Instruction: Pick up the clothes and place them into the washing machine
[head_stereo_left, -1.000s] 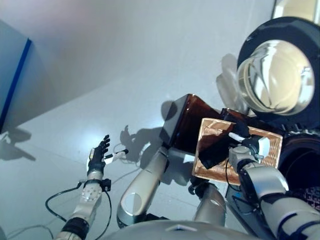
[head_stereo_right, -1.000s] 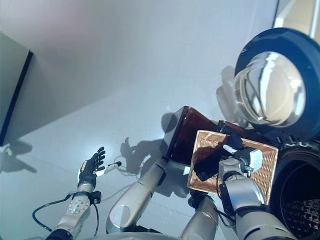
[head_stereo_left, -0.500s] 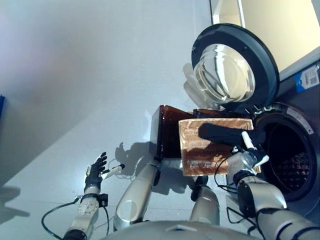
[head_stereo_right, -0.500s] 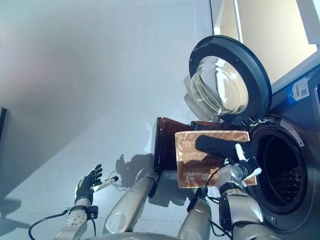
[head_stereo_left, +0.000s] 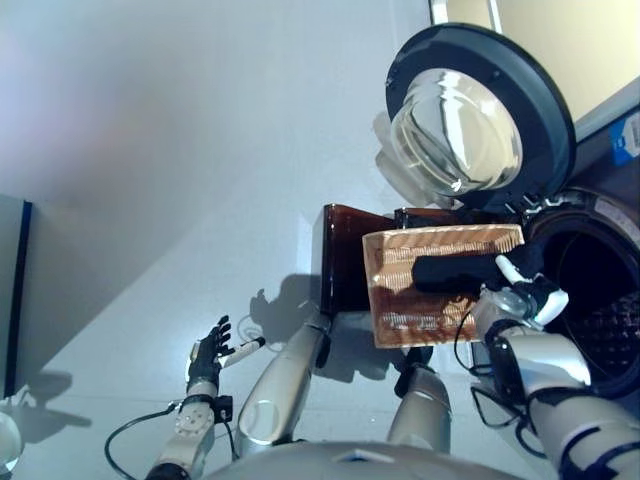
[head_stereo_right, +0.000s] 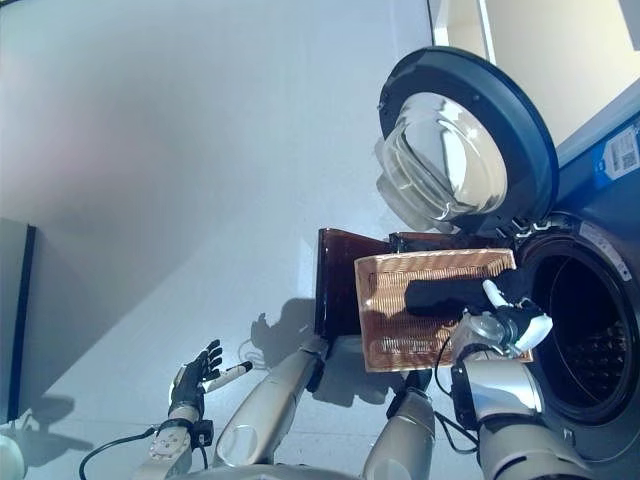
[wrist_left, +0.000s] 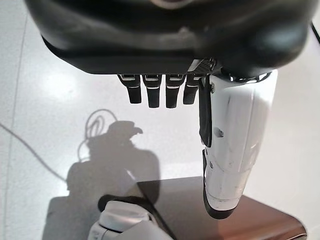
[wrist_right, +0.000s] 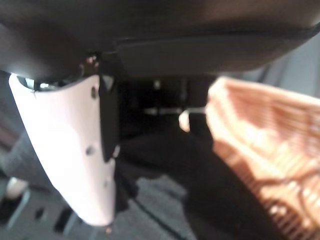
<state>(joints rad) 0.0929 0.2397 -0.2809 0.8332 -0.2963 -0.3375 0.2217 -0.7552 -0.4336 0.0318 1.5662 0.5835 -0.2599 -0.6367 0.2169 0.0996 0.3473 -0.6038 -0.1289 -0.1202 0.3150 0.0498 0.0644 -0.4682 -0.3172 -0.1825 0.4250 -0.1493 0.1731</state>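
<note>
A dark garment (head_stereo_left: 455, 272) hangs across the top of a wicker basket (head_stereo_left: 415, 310). My right hand (head_stereo_left: 522, 296) is shut on its right end, at the basket's right edge and beside the washing machine's open drum (head_stereo_right: 585, 340). The right wrist view shows the white thumb cover (wrist_right: 75, 150) against the dark garment (wrist_right: 200, 180), with the basket (wrist_right: 270, 145) past it. The round glass door (head_stereo_left: 468, 118) stands swung open above the basket. My left hand (head_stereo_left: 207, 352) hovers low over the floor at the lower left, open and holding nothing, its fingers (wrist_left: 155, 92) straight.
A dark brown box (head_stereo_left: 345, 255) stands right behind the basket on its left. A dark panel (head_stereo_left: 10, 290) with a blue edge stands at the far left. Pale grey floor (head_stereo_left: 200, 150) spreads across the left and the middle.
The camera has swung, so the whole scene shifted. My right hand has carried the dark garment from over the basket's middle to its right edge, nearer the drum. The left hand stays open.
</note>
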